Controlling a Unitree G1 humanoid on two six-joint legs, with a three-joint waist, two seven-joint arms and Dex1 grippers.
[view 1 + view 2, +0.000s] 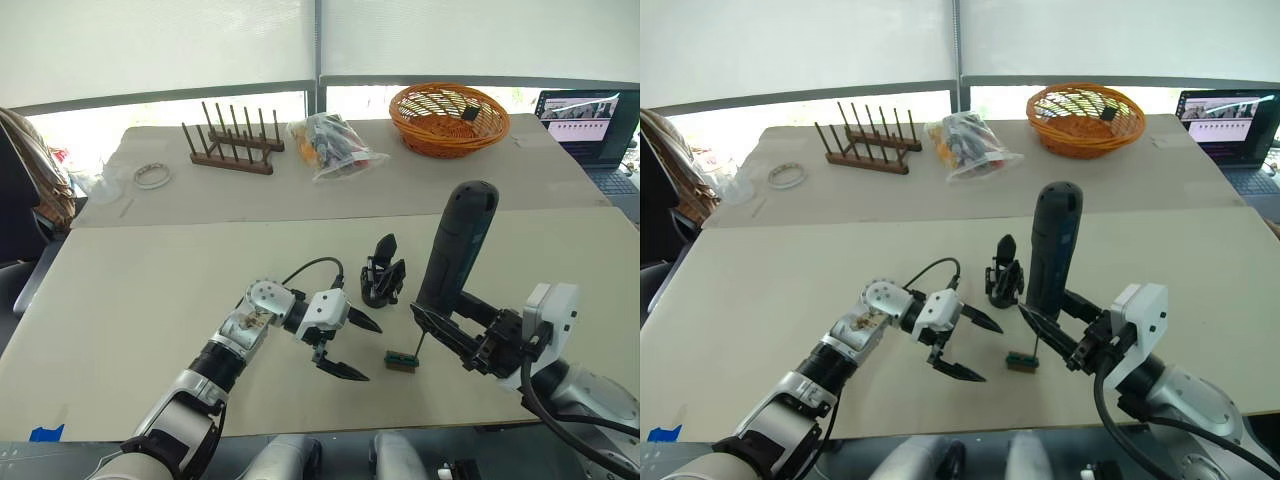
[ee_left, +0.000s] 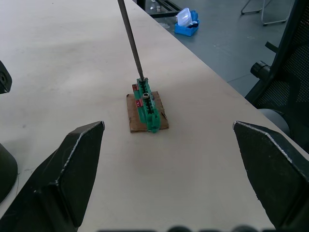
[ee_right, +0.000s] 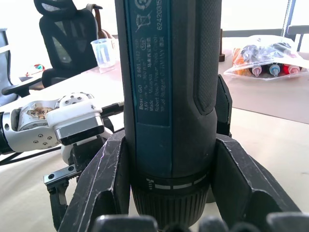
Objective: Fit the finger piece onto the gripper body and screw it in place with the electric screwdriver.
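Beige tabletop below bright windows: right gripper clamps the black cylindrical electric screwdriver; left gripper, at 9 o'clock, is spread.

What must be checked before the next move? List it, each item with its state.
1. Right gripper clamped on the screwdriver: ok.
2. Bit resting on the green screw holder: ok.
3. Screw picked up on the bit: cannot tell.
4. Left gripper open and empty: ok.
5. Gripper body upright on the table: ok.
6. Finger piece fitted on the body: cannot tell.
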